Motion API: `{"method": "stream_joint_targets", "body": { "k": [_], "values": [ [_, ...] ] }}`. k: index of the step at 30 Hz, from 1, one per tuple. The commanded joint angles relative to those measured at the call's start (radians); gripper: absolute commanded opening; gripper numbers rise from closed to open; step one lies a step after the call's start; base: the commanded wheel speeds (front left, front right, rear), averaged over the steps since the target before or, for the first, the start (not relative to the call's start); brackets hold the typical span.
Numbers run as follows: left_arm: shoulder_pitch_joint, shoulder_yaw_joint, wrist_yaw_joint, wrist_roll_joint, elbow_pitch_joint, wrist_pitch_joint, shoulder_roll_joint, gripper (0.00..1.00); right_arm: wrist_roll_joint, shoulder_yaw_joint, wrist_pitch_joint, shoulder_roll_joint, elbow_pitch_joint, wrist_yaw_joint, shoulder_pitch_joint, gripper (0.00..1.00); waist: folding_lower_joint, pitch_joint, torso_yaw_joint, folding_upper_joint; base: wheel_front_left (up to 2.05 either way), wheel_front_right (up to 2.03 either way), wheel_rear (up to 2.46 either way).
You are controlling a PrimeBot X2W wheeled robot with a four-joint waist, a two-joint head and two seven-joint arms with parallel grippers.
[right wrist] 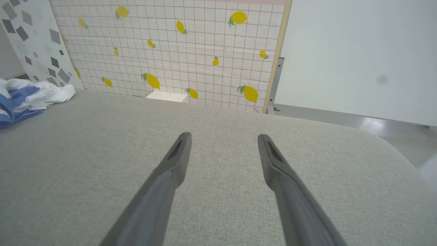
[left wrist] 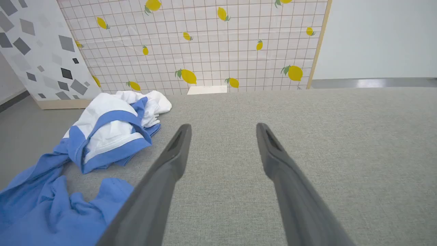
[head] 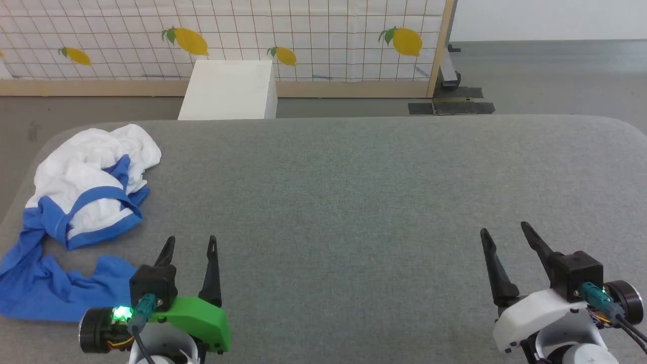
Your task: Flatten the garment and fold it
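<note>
The garment (head: 86, 187), white with bright-blue sleeves and trim, lies crumpled in a heap at the left end of the grey table (head: 354, 202); a blue sleeve trails toward the near left edge. In the left wrist view the garment (left wrist: 106, 133) sits ahead and to the left of the fingers. My left gripper (head: 191, 241) hovers open just right of the trailing sleeve, holding nothing. Far across the table, my right gripper (head: 504, 230) stands open and empty near the front right. The right wrist view catches the garment (right wrist: 30, 95) at its far left edge.
A white box (head: 230, 91) stands on the floor behind the table. A lemon-print tiled panel (head: 303, 35) with a wooden frame closes off the back. The table's rounded corners drop off at left and right.
</note>
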Motion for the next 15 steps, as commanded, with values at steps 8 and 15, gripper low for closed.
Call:
{"method": "stream_joint_targets", "body": {
  "k": [8,15],
  "values": [
    [0.006,-0.008,0.005,-0.007,-0.008,-0.026,-0.001,1.0,0.011,-0.027,-0.03,0.0,-0.007,0.0,0.008,1.0,0.0,0.0,0.001,0.0,0.0,0.0,0.0],
    [0.008,-0.012,0.01,-0.013,-0.013,-0.04,-0.001,1.0,0.013,-0.037,-0.045,0.0,-0.013,0.0,0.011,1.0,0.0,0.0,0.009,0.0,0.0,0.0,0.0]
  ]
}}
